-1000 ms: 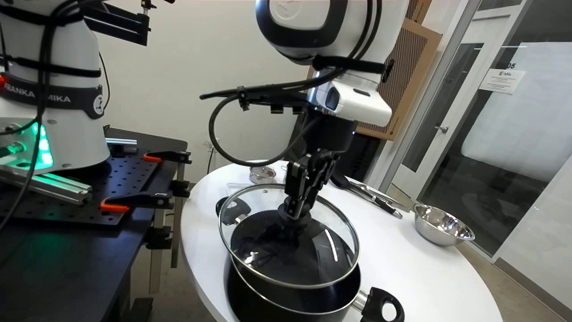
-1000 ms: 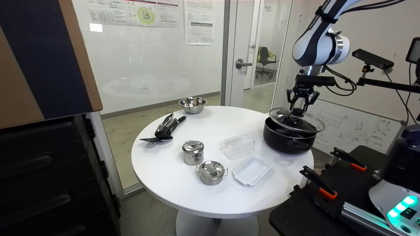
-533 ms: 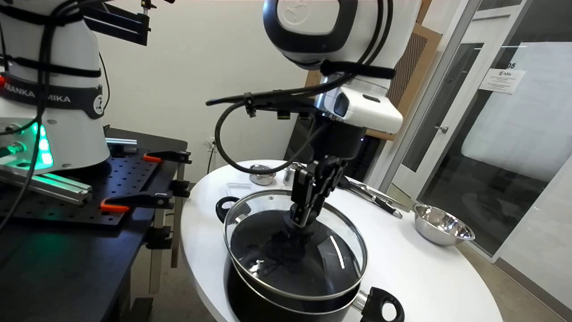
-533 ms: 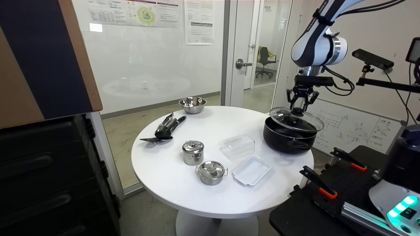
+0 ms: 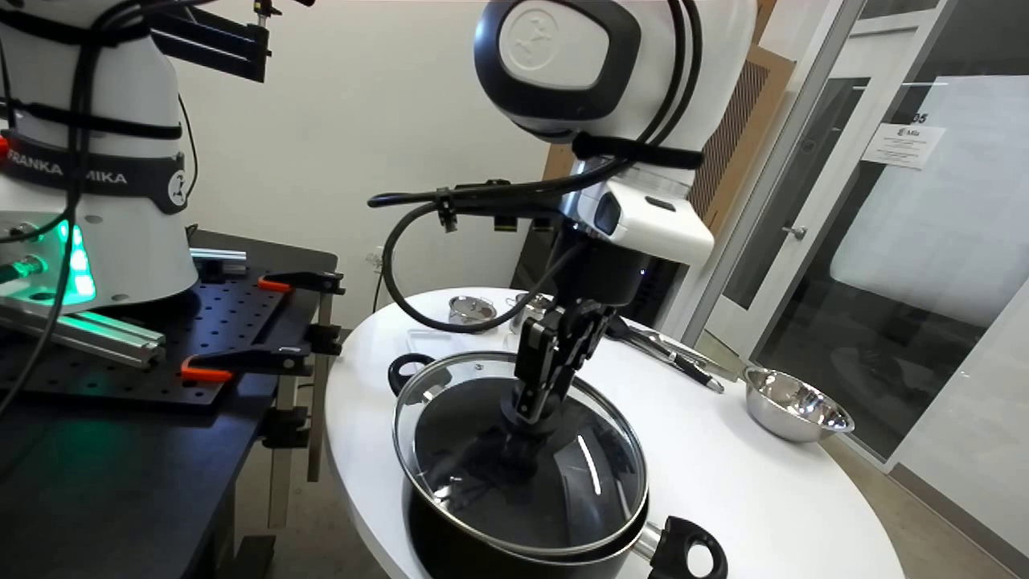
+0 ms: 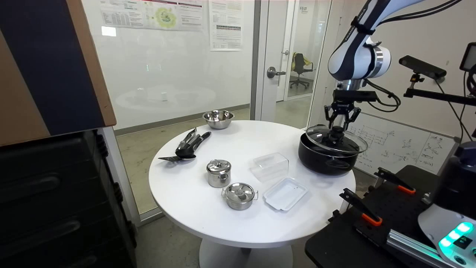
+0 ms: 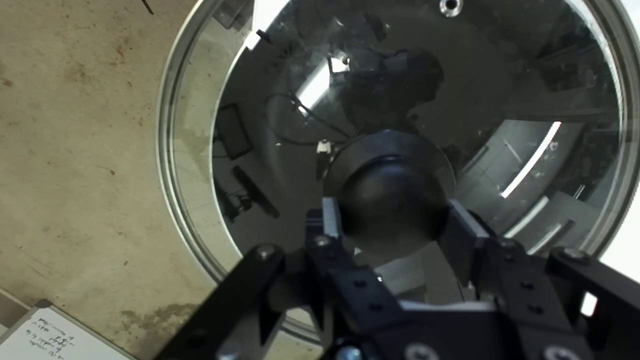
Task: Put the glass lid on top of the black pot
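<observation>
- Lower centre of an exterior view: glass lid (image 5: pixel 514 482) sits lower than a moment ago, gap to the rim of the black pot (image 5: pixel 462 556) down to a sliver; also a touch further left in frame. Reads as the lowering step, task close to done.
- Right side of an exterior view: pot on white table (image 6: pixel 256 141), left stretch of its rim bare; lid over it, offset toward frame right. Probably wants a small shift back before letting go.
- Far left, wrist view: floor (image 7: pixel 90 175), visible through the lid's glass edge too, so overhang there. Exterior views don't give that as clearly.
- Lower centre, wrist view: gripper (image 7: pixel 397 217) clamps the knob (image 7: pixel 392 205) from both sides, not released. No gap height from here.
- Lid-to-rim contact: can't tell.
</observation>
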`<move>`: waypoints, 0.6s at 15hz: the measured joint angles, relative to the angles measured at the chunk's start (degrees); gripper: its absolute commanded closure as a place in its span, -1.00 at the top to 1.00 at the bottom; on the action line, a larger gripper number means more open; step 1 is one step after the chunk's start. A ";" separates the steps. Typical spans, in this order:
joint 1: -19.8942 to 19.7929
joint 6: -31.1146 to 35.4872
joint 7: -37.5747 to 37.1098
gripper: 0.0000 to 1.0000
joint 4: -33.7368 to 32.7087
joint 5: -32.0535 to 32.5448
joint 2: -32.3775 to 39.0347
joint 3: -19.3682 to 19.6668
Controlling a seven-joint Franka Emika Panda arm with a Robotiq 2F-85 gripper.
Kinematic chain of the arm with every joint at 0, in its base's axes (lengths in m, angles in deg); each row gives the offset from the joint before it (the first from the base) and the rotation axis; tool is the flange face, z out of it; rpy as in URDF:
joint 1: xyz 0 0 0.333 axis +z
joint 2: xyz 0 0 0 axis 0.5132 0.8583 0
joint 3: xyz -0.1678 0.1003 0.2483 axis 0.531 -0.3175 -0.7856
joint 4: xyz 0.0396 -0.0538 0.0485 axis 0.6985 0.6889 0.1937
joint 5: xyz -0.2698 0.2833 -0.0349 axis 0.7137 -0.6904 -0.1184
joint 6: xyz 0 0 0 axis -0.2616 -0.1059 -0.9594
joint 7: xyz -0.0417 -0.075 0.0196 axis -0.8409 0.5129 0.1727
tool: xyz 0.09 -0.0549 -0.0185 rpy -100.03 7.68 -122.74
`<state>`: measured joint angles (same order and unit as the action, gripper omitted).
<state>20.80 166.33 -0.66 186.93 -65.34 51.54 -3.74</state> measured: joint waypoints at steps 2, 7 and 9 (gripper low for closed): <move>0.09 0.00 0.00 -0.48 -0.30 0.00 0.41 0.00; 0.17 0.00 -0.01 -0.48 -0.87 0.00 0.74 0.00; 0.26 0.00 -0.12 -0.48 -1.12 0.00 0.84 0.00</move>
<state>21.05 166.33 -0.78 185.80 -65.34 52.38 -3.75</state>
